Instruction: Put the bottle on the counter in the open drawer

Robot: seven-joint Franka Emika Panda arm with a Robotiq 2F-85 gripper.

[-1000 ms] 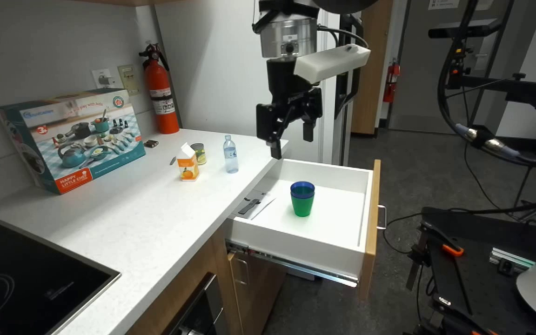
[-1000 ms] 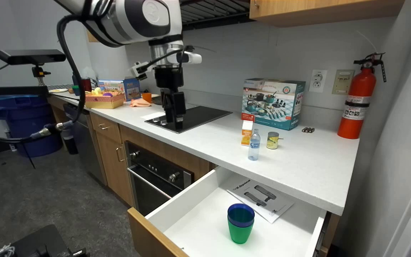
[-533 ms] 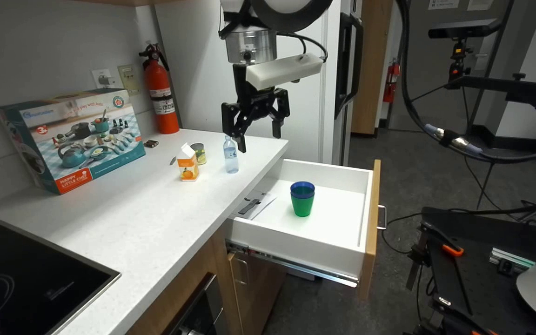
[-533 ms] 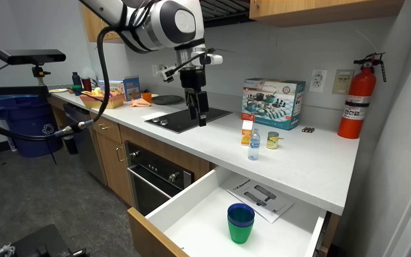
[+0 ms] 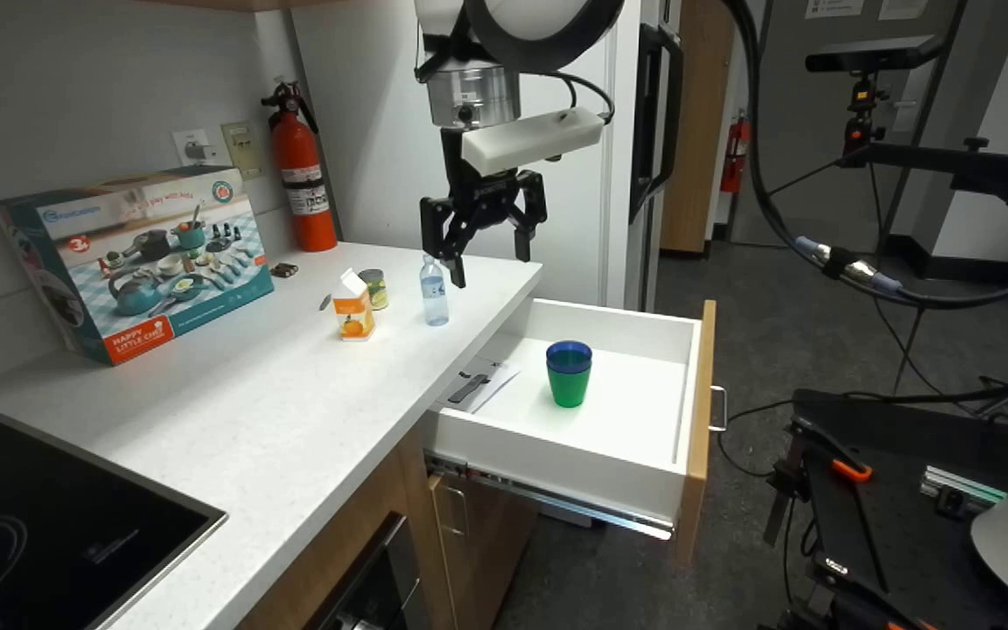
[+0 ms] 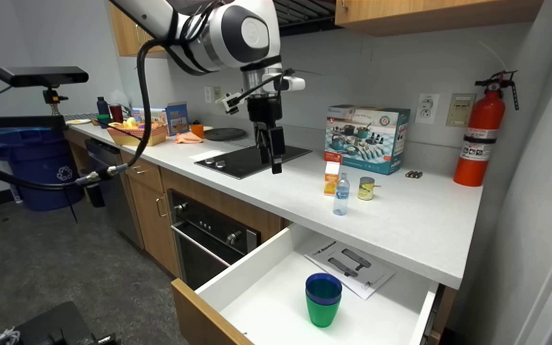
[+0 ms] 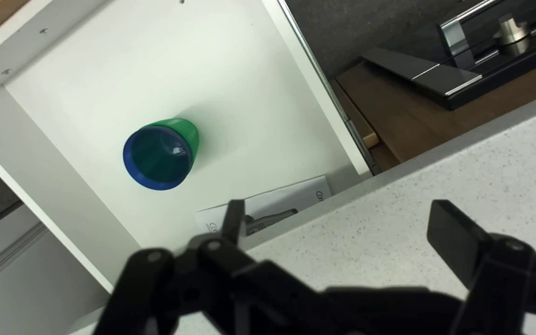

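Note:
The clear, pale blue bottle (image 5: 434,293) stands upright on the off-white counter (image 5: 294,394), and both exterior views show it (image 6: 341,195). My gripper (image 5: 491,262) is open and empty, in the air above the counter's edge. One finger overlaps the bottle's right side in that exterior view. In another exterior view my gripper (image 6: 271,163) hangs to the left of the bottle and higher. The drawer (image 5: 556,442) is pulled open below the counter. In the wrist view the open jaws (image 7: 340,221) hang over the counter's edge (image 7: 365,200); the bottle is out of view there.
A green and blue cup (image 5: 569,374) and a leaflet (image 6: 352,268) lie inside the drawer. An orange-and-white carton (image 6: 331,178) and a small can (image 6: 366,188) stand close to the bottle. A toy box (image 5: 145,262), fire extinguisher (image 5: 303,175) and black cooktop (image 5: 49,516) are farther off.
My gripper has moved from above the drawer side toward the bottle, mostly in the first half second, then sunk very slightly. It has stayed open. The bottle and drawer have not moved.

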